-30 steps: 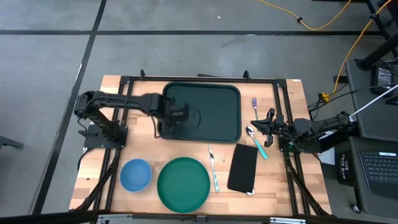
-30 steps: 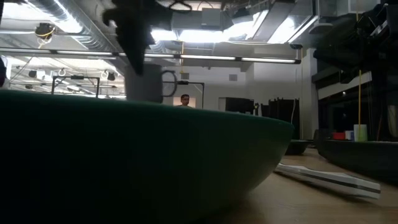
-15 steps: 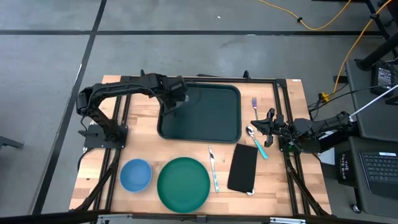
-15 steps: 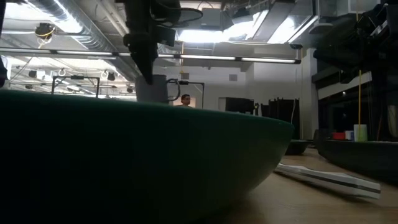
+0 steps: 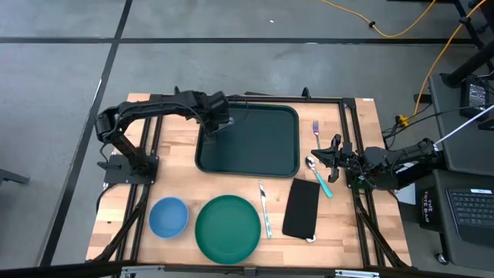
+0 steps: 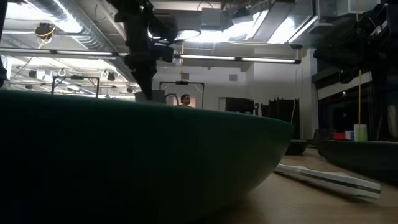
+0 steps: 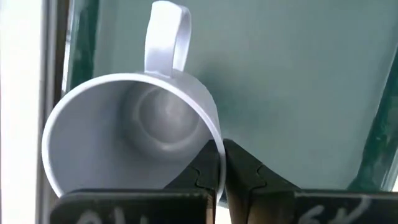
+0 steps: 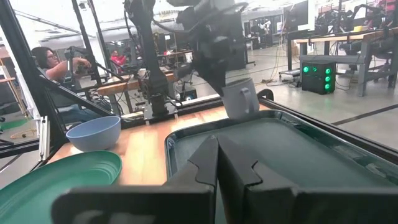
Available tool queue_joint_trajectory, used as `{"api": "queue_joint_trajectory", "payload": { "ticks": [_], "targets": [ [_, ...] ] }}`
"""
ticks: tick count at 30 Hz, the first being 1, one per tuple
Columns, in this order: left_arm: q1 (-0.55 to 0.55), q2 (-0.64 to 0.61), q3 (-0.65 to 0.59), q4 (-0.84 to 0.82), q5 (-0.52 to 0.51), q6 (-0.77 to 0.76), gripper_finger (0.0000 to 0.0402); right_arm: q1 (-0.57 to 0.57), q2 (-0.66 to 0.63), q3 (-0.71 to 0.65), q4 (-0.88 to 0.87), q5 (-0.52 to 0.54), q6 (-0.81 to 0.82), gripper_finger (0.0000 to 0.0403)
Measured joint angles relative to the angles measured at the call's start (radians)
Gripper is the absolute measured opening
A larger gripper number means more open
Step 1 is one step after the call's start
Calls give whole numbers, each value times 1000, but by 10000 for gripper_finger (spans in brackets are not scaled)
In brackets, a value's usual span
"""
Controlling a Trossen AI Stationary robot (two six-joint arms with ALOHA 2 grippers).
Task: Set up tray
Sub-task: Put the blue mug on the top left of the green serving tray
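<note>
Holding one mug (image 7: 134,124) above one tray (image 5: 258,143).

High view: even, bright overhead light, sharp throughout; soft shadows only, close under the arms over the tray (image 5: 258,143). Low view: strongly backlit by ceiling strip lights (image 6: 205,57); green plate (image 6: 124,162) in foreground nearly black, no detail, room behind it bright. Left wrist view: soft, blurred at close range; white mug (image 7: 134,127) evenly lit, mild sheen on tray. Right wrist view: bright, bkgd clear, own fingers blurred.
</note>
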Motion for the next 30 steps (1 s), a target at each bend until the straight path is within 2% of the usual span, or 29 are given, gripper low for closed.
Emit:
{"api": "queue_joint_trajectory", "payload": {
  "ticks": [14, 19, 30],
  "targets": [
    [17, 3, -19, 44, 4, 124, 3, 0, 0, 0, 0, 0, -1, 10],
    [69, 45, 38, 42, 50, 142, 3, 0, 0, 0, 0, 0, 0, 10],
    [142, 189, 181, -72, 49, 200, 3, 0, 0, 0, 0, 0, -8, 10]
  ]
}}
